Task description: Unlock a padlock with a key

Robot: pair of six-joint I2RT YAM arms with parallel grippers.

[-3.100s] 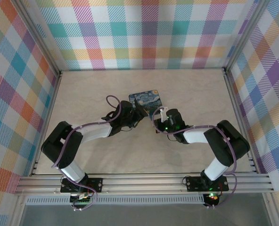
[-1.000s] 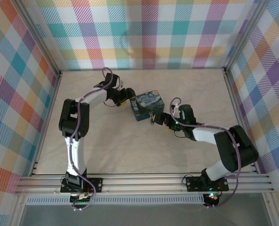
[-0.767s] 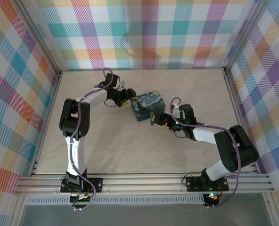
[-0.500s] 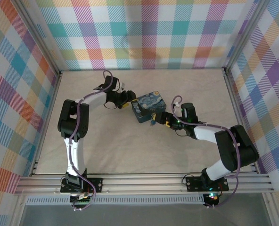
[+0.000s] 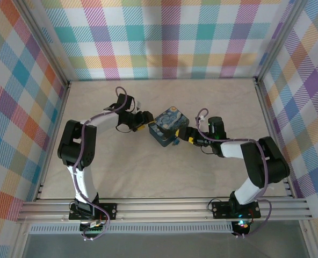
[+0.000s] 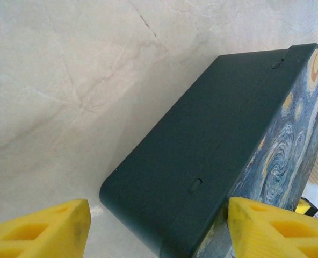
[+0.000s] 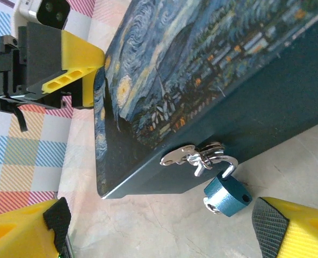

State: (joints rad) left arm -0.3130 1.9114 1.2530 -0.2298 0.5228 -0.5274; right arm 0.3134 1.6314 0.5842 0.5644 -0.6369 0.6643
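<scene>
The tiny blue-teal padlock point(image 7: 226, 194) hangs by its silvery shackle from the hasp point(image 7: 194, 154) on the dark side wall of the painted tin point(image 7: 202, 59), just above the tabletop. My right gripper point(image 7: 159, 236) is open, and the padlock sits between its yellow fingers point(image 7: 296, 231), nearer the right one and touching neither. From above, the padlock point(image 5: 175, 142) shows at the tin's near corner. My left gripper point(image 6: 159, 231) is open around the tin's point(image 6: 212, 150) opposite corner; one finger lies against the lid and the other stands apart. The key is out of view.
The tin point(image 5: 168, 127) stands turned like a diamond at mid-table between the left gripper point(image 5: 144, 122) and the right gripper point(image 5: 183, 134). Bare marble tabletop point(image 5: 148, 172) lies all around it. Checkered walls close off three sides.
The tin has turned further and shifted slightly toward the near side. The left gripper followed it down. The right gripper's fingers have opened wide around the padlock.
</scene>
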